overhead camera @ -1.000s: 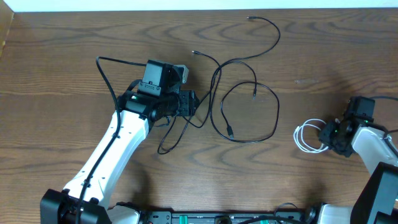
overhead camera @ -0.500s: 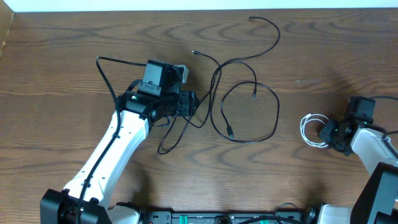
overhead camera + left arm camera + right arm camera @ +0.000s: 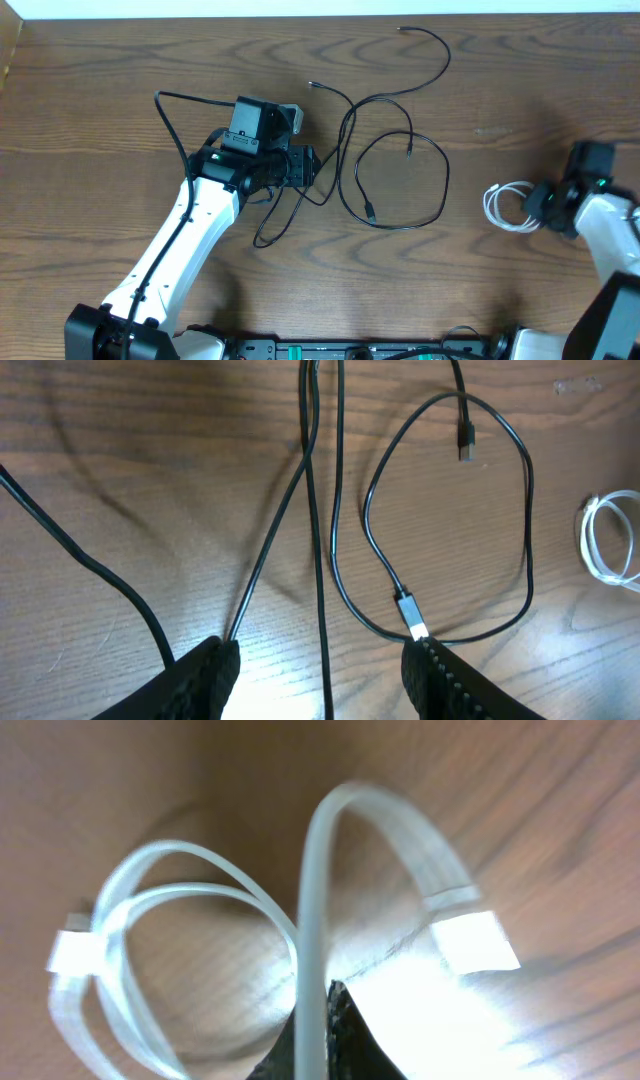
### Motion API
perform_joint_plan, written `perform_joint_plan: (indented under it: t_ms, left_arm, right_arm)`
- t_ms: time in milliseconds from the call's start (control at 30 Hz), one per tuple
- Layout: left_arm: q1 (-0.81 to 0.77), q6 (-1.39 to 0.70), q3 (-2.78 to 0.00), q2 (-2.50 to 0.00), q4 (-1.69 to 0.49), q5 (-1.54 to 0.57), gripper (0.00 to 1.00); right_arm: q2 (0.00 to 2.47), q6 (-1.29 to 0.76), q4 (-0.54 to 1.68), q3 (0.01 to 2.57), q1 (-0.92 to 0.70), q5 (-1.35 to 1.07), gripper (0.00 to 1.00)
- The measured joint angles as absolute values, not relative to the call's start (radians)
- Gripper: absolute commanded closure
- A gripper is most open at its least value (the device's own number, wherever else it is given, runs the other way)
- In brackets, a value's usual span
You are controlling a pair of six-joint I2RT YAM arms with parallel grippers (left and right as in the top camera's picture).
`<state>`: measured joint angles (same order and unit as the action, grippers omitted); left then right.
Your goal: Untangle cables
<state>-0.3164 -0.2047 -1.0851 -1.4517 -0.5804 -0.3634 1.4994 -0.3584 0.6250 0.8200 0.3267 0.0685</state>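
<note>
Several thin black cables (image 3: pixel 400 180) lie looped and crossed at the table's middle. My left gripper (image 3: pixel 314 166) stands open at their left edge, well above the wood. In the left wrist view one black strand (image 3: pixel 322 560) runs between its fingers (image 3: pixel 212 678) untouched, and a black plug (image 3: pixel 410 616) lies by the right finger. The short white cable (image 3: pixel 506 207) is coiled at the right. My right gripper (image 3: pixel 536 204) is shut on one of its strands. In the right wrist view that white strand (image 3: pixel 312 910) rises out of the closed jaws, with a white plug (image 3: pixel 476 940) beside it.
A thicker black arm wire (image 3: pixel 172 120) arcs off the left arm. One black cable end (image 3: pixel 401 29) lies near the table's far edge and another (image 3: pixel 312 85) just above the left gripper. The white coil also shows at the right edge of the left wrist view (image 3: pixel 610 545).
My right gripper has closed on the white cable and drawn it a little to the right. The left arm and the black cables have not moved.
</note>
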Motion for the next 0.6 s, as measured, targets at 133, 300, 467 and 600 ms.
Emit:
perform_joint_plan:
  t_ms: [133, 300, 467, 600]
  left_arm:
    - [-0.316, -0.205, -1.085, -1.452, -0.580, -0.363, 0.42]
    - [-0.316, -0.205, -1.085, -1.452, -0.580, -0.363, 0.42]
    - [-0.316, -0.205, -1.085, -1.452, -0.580, -0.363, 0.42]
    - [-0.316, -0.205, -1.085, -1.452, -0.580, -0.363, 0.42]
  right_arm:
    - [1.453, -0.355, 0.693, 0.997, 0.327, 0.129, 0.99]
    - [1.425, -0.355, 0.692, 1.156, 0.327, 0.264, 0.99]
    - [1.422, -0.351, 0.628, 1.180, 0.348, 0.413, 0.99]
    - [1.423, -0.327, 0.540, 1.180, 0.408, 0.498, 0.99]
